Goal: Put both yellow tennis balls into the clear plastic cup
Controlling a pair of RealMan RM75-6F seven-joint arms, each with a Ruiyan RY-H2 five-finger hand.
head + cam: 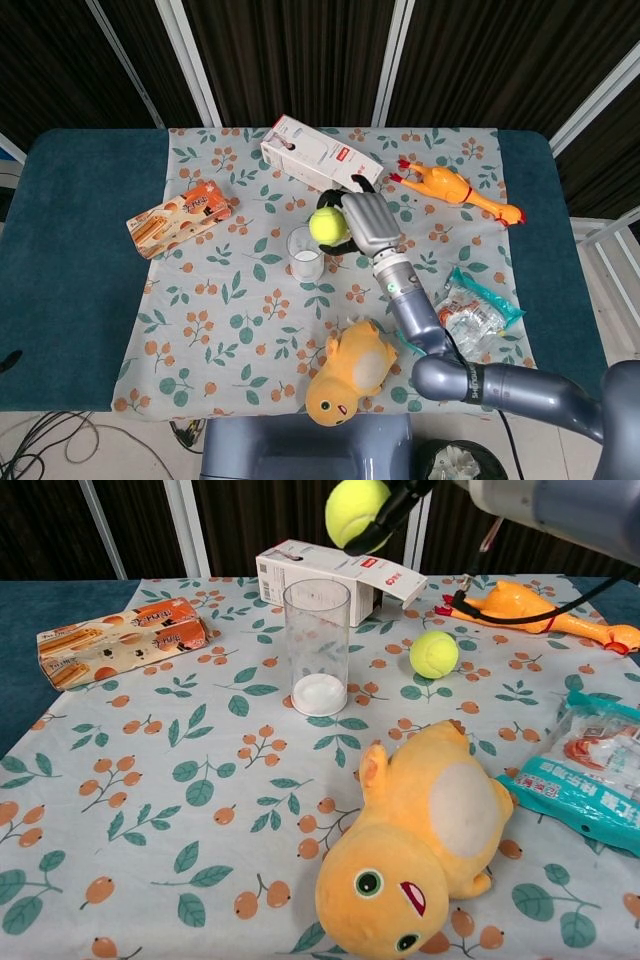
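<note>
The right hand (362, 222) has its fingers wrapped around one tennis ball (327, 225), holding it up in the air just above and to the side of the clear cup (317, 645). The cup stands upright on the flowery tablecloth (150, 780), and the other ball (433, 654) sits on the cloth off to its right, near the rubber chicken (530, 608).

A table (70, 270) covered in dark teal fabric fills most of the head view, and a pale cloth (220, 320) printed with green leaves and orange berries lies across its middle. Behind the table hang dark ribbed panels (290, 50), split by slanting white frame bars (190, 60). Cables (50, 435) trail over the pale floor (130, 450) at the table's near left corner.
</note>
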